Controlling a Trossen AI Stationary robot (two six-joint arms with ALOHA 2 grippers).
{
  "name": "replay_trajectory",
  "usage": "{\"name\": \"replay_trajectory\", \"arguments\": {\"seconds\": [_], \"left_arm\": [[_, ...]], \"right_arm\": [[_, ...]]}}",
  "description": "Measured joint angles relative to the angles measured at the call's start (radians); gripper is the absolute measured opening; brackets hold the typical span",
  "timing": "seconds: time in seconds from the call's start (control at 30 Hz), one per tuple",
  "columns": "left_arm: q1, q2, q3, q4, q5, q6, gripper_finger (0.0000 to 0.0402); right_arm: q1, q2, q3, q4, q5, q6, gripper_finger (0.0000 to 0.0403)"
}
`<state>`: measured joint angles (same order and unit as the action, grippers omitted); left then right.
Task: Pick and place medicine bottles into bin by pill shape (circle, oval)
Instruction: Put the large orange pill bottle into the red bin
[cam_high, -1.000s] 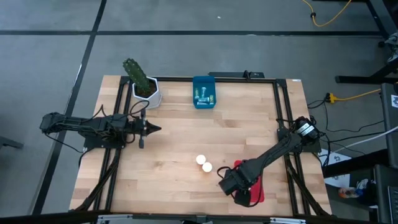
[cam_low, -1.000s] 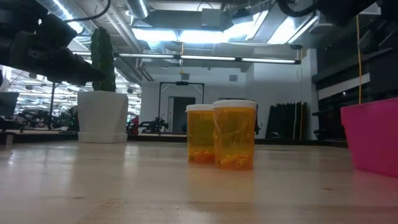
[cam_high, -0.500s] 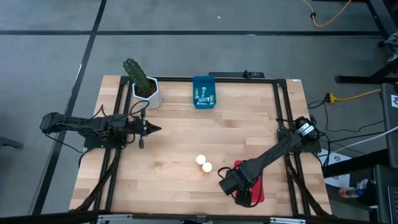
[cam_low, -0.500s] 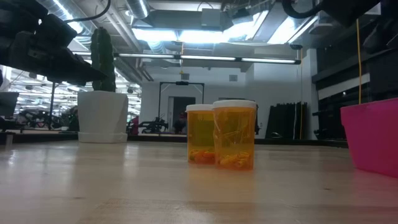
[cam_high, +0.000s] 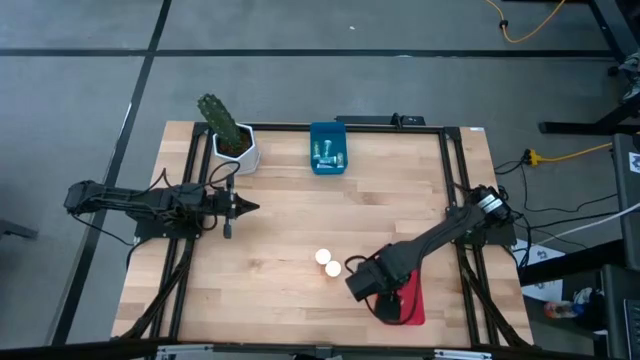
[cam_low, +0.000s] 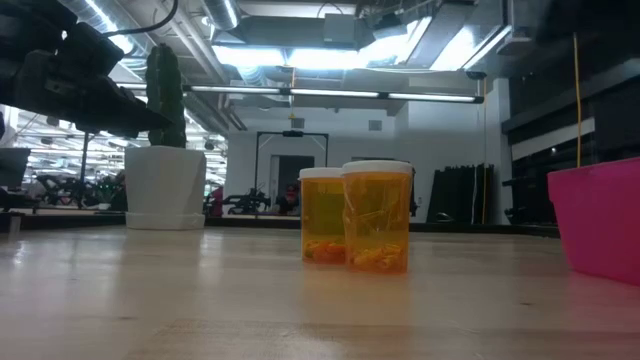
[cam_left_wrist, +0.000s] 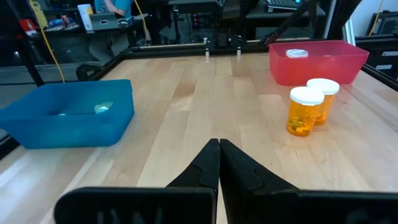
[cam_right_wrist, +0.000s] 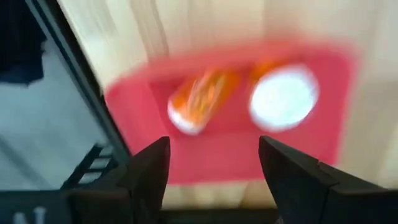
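Two orange medicine bottles with white caps (cam_high: 327, 262) stand upright side by side on the table's middle near part; they also show in the low view (cam_low: 360, 215) and the left wrist view (cam_left_wrist: 310, 109). The red bin (cam_high: 412, 306) holds two orange bottles, one lying (cam_right_wrist: 199, 102) and one cap-up (cam_right_wrist: 284, 96). The blue bin (cam_high: 328, 148) at the far middle holds pale bottles. My right gripper (cam_high: 362, 285) is open and empty, above the red bin's left edge, just right of the two standing bottles. My left gripper (cam_high: 242, 207) is shut and empty at the table's left.
A white pot with a green cactus (cam_high: 232, 140) stands at the far left, beside the left arm. Black rails run along the table's left and right sides. Bare wood lies between the blue bin and the two standing bottles.
My right gripper has moved up and a little toward the far edge, still over the red bin. The bottles have not moved.
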<state>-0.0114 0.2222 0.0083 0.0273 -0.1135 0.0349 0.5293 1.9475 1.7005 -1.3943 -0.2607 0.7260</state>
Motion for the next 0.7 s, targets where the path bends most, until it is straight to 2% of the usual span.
{"name": "replay_trajectory", "arguments": {"seconds": [0.17, 0.33, 0.53, 0.7], "left_arm": [[0.000, 0.000, 0.000, 0.000, 0.000, 0.000, 0.0000], [0.000, 0.000, 0.000, 0.000, 0.000, 0.000, 0.0000], [0.000, 0.000, 0.000, 0.000, 0.000, 0.000, 0.0000], [0.000, 0.000, 0.000, 0.000, 0.000, 0.000, 0.0000]], "right_arm": [[-0.002, -0.001, 0.098, 0.023, 0.255, -0.079, 0.0245], [-0.009, -0.001, 0.100, 0.097, 0.476, -0.122, 0.0245], [-0.049, 0.000, 0.019, 0.253, 0.470, -0.157, 0.0245], [-0.070, 0.000, -0.059, 0.280, 0.469, -0.130, 0.0245]]}}
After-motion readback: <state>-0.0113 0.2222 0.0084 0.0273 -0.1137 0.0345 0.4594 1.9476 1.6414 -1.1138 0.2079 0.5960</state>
